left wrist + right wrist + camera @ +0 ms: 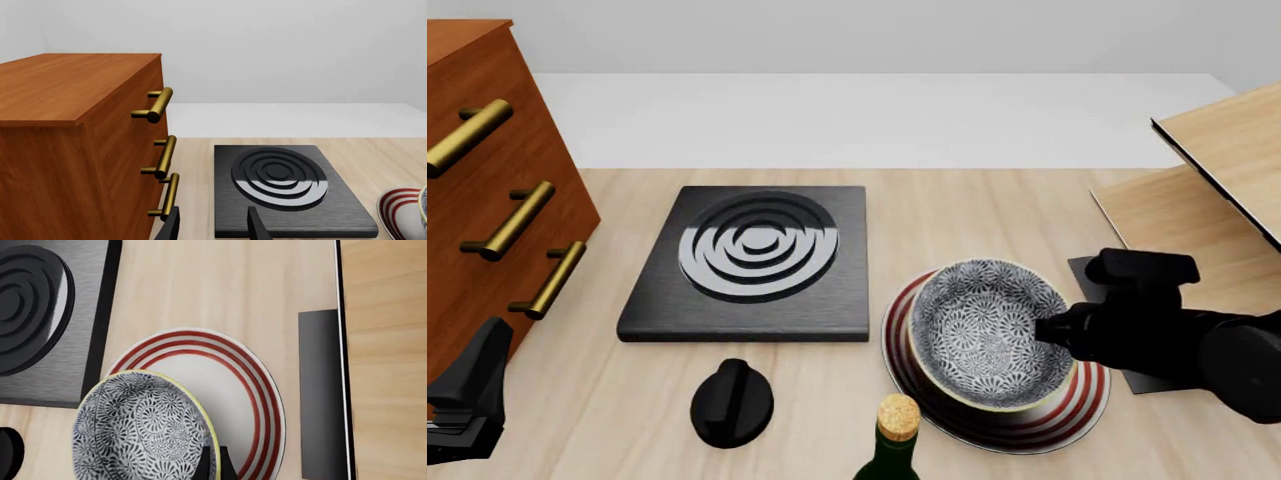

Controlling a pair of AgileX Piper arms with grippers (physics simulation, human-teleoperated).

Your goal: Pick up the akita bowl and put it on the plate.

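Black-and-white akita bowl [989, 332] sits tilted over the red-ringed plate [1081, 405], its rim pinched between the right gripper's [212, 467] narrow fingers. Left gripper [213, 225] hovers apart, fingers spread and empty.

No lettering, label, brand, number or sign can be read in any of the views. The only markings are patterns: red rings on the plate [1081, 405], black-and-white flowers on the akita bowl [988, 330] and grey rings on the black slab [747, 300].
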